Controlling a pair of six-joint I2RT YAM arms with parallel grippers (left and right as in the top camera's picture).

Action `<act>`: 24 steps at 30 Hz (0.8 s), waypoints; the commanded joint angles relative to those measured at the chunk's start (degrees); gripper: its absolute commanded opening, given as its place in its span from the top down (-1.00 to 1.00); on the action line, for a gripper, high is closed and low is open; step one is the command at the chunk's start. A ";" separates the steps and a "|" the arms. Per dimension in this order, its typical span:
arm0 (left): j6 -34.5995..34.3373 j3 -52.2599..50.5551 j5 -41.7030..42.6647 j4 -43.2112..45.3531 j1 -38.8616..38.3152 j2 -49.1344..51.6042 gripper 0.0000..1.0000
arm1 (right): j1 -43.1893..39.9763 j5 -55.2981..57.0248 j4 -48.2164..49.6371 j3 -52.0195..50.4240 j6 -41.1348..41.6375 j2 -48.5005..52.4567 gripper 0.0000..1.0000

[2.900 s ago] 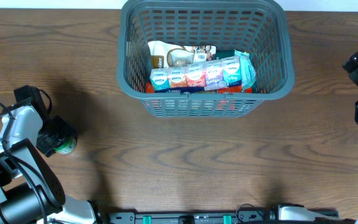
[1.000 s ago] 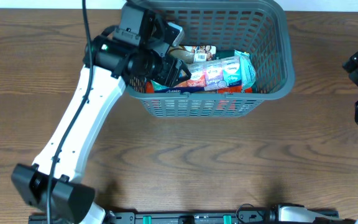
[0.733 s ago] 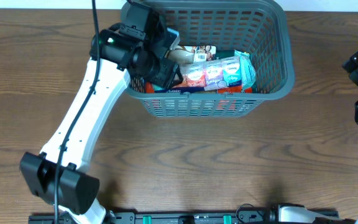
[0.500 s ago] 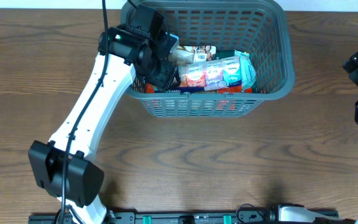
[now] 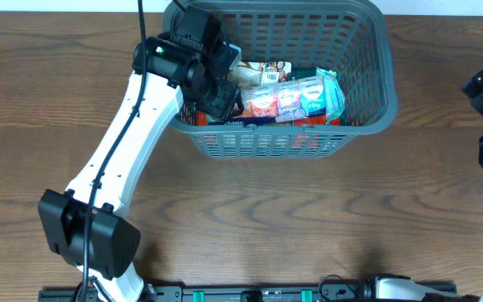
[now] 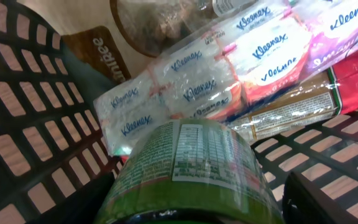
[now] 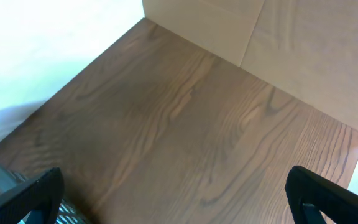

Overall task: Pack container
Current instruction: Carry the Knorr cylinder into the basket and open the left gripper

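One green can (image 6: 191, 168) is hanging clamped in the left fingers (image 6: 334, 202) inside the near left corner of the basket (image 5: 363, 113), which is sitting at the desk's (image 5: 267, 218) far edge. Lowering it beside the tissue packs (image 6: 197, 87) before releasing is looking safest; right fingers (image 7: 23, 196) are resting apart.

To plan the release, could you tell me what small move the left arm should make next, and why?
Probably lower slightly and open the left pincer: it grips the green-labelled cylindrical can inside the dark grey slotted plastic basket, close to the clear-wrapped tissue multipack.
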 commanded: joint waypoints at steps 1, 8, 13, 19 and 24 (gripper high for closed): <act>1.16 1.49 -0.28 0.22 0.22 -0.50 -0.39 | -0.46 0.42 -0.24 0.00 0.72 -0.17 -0.98; 1.16 1.49 1.01 0.26 0.22 -0.50 -0.93 | -0.46 0.44 -0.24 0.00 0.72 -0.17 -0.99; 1.16 1.92 1.27 0.68 0.04 -0.79 -0.99 | -0.46 0.44 -0.24 0.00 0.72 -0.17 -0.98; 1.14 10.19 1.25 -1.84 0.00 -1.29 -0.98 | -0.46 0.44 -0.24 0.00 0.72 -0.17 -0.99; 0.92 22.62 0.35 -7.72 0.02 -1.64 -0.98 | -0.46 0.42 -0.24 0.00 0.72 -0.17 -0.98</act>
